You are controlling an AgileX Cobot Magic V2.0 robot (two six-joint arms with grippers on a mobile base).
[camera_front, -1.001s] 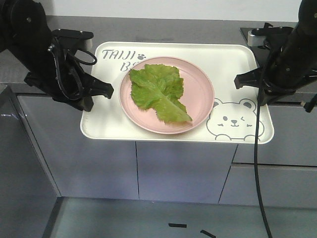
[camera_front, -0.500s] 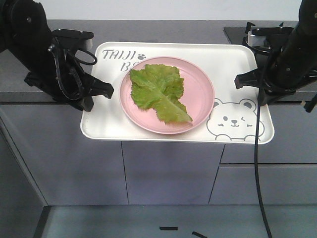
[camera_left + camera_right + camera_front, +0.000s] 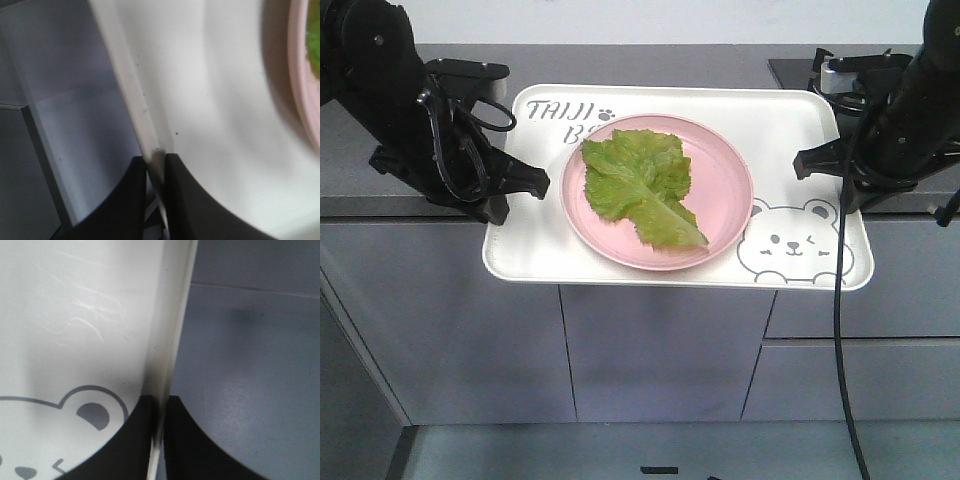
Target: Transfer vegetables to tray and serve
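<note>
The cream-white tray (image 3: 540, 240) with the bear drawing hangs in the air in front of the grey counter, held level by both arms. On it sits a round pink plate (image 3: 720, 190) with a green lettuce leaf (image 3: 635, 185), the vegetables, lying flat across it. My left gripper (image 3: 525, 185) is shut on the tray's left rim (image 3: 131, 85), pinched between its black fingers (image 3: 187, 200). My right gripper (image 3: 810, 160) is shut on the right rim (image 3: 175, 315) beside the bear's ear (image 3: 92, 412).
A grey counter (image 3: 380, 185) with cabinet fronts (image 3: 660, 350) runs behind and below the tray. A stove top stands at the back right. A black cable (image 3: 840, 330) hangs from the right arm. Floor lies below.
The tray and both grippers keep their place in view while the counter and cabinets behind slide left and down; the stove at the back right has come further into view.
</note>
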